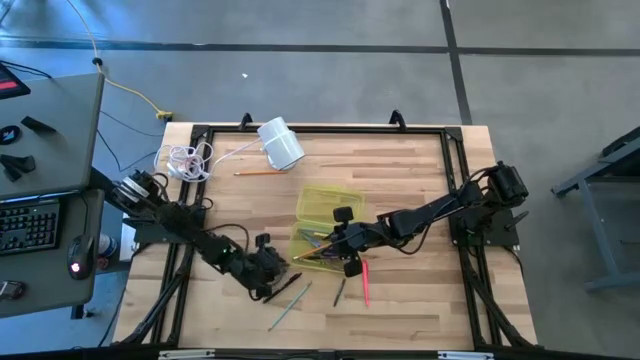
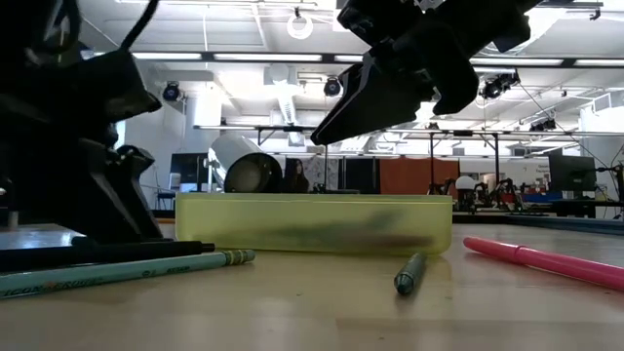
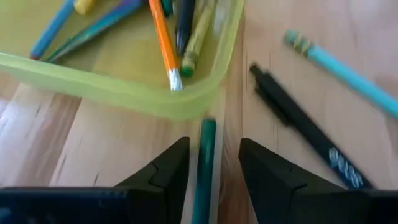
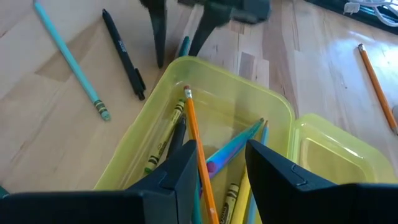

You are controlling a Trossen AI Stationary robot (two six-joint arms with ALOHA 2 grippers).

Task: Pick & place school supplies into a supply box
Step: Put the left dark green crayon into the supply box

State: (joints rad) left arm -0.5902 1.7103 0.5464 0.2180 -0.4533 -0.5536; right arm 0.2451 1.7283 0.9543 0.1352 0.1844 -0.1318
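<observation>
Two tools crowd box [image 1: 322, 205] rim

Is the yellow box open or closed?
Open. The supply box has its lid flipped back beside it, and pencils show lying inside from above.

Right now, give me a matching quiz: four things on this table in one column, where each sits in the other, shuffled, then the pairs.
1 pink pen
2 yellow-green crayon
3 black pen
4 white cylinder

A in the supply box
B beside the light blue pencil
C near the coiled white cord
D by the right gripper

Pairs: 1-D, 2-A, 3-B, 4-C
</observation>
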